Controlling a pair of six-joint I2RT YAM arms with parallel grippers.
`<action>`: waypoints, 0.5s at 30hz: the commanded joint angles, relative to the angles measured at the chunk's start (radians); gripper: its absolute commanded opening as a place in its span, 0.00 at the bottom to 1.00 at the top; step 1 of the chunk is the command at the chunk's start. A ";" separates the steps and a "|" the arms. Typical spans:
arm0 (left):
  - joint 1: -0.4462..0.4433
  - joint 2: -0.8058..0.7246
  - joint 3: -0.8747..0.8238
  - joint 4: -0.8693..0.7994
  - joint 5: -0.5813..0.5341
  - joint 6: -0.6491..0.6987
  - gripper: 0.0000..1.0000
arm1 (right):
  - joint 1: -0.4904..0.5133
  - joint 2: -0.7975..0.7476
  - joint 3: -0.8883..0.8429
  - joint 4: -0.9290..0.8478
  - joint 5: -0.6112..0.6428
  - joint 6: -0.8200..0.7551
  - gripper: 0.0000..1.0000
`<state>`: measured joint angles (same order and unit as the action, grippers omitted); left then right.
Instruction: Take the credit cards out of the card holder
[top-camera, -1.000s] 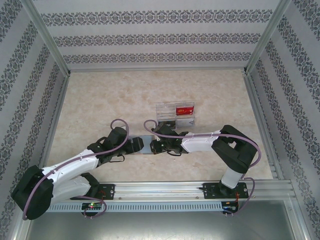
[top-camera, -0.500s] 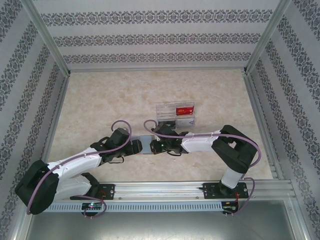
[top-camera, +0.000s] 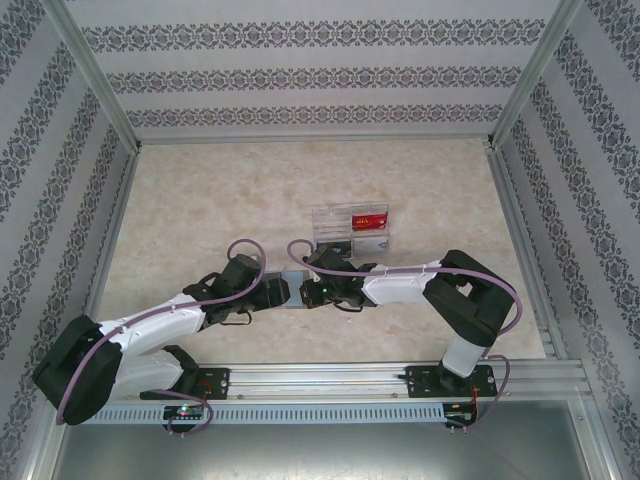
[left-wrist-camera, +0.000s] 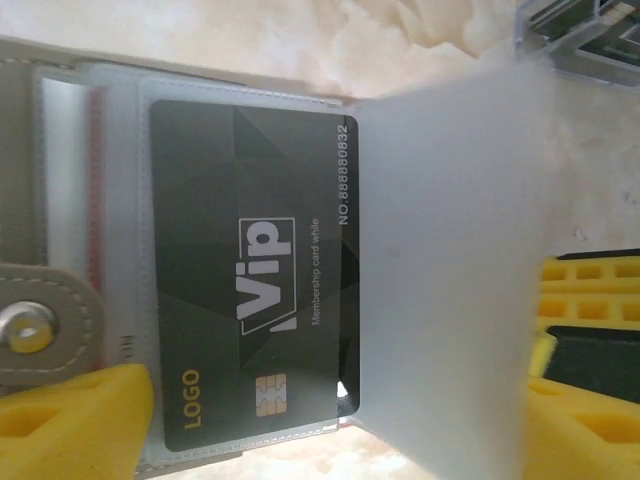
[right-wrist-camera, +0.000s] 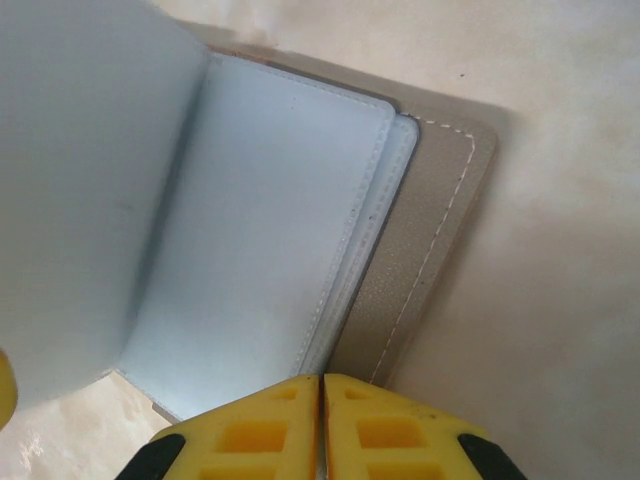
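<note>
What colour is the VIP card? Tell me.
The VIP card is black with white lettering; left wrist view.

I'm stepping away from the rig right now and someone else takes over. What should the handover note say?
Left end effector: open wide, over the black card, holding nothing.
Right end effector: shut, tips at an edge of the card holder; whether it grips anything is unclear.
Card holder lies open on the table between the two end effectors, black card in its clear sleeve.
Done: red card is in the clear tray; a pale card seems to lie just beside it.
Left: pull the black card out.
</note>
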<state>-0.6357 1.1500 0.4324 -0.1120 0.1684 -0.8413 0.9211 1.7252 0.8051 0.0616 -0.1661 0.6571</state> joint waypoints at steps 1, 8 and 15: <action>-0.012 -0.019 -0.003 0.047 0.039 0.011 0.86 | 0.013 0.024 0.017 -0.002 -0.015 0.016 0.13; -0.012 -0.037 0.005 0.007 0.018 0.022 0.96 | 0.013 0.024 0.016 -0.002 -0.013 0.016 0.14; -0.012 -0.086 0.020 -0.040 0.003 0.033 1.00 | 0.012 0.005 0.011 -0.012 0.011 0.018 0.19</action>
<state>-0.6357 1.0893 0.4324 -0.1112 0.1864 -0.8333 0.9211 1.7248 0.8051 0.0647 -0.1680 0.6605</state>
